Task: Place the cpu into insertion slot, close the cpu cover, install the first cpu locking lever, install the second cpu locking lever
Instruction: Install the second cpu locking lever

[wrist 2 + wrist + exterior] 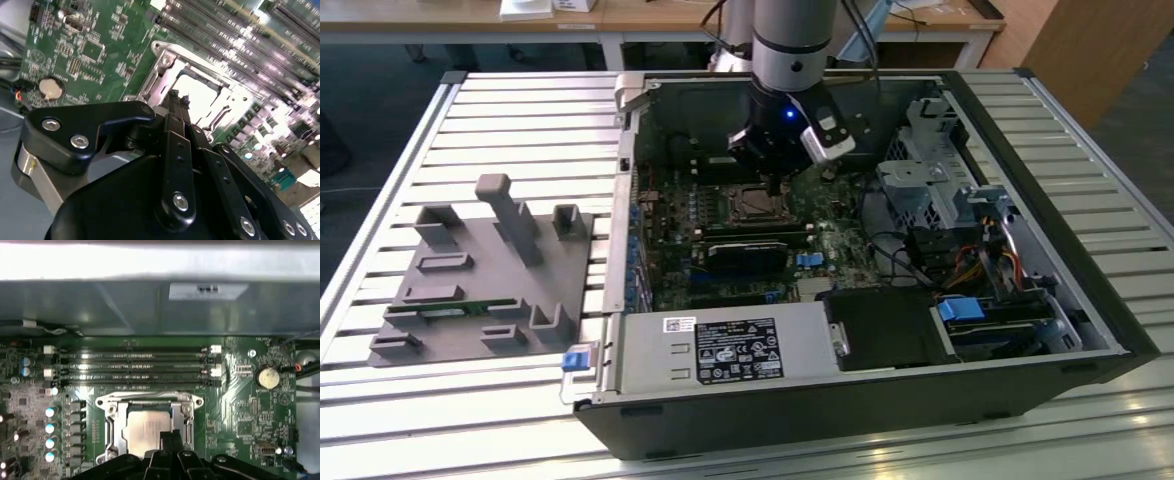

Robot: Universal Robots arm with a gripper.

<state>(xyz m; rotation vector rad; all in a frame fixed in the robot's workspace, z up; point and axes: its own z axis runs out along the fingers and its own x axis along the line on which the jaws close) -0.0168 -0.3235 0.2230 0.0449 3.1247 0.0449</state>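
Observation:
The cpu [145, 430] lies flat in the socket on the green motherboard, its silvery-tan face up. The cpu cover [150, 400], a silvery frame, lies down around it, also seen glaring bright as cpu cover [165, 65] in the second wrist view. The insertion slot is hidden beneath both. My gripper [169, 436] hovers at the socket's edge with its thin black fingertips [174, 95] pressed together and nothing visible between them. In the exterior view the gripper [781, 183] hangs just above the socket [754, 205] inside the open computer case.
Long black memory slots [135, 369] run beside the socket. A coin battery [267, 377] sits on the board. The case walls [630, 150], a drive cage [927, 180] and the power supply [720, 350] hem in the board. A grey fixture [487, 280] lies on the slatted table.

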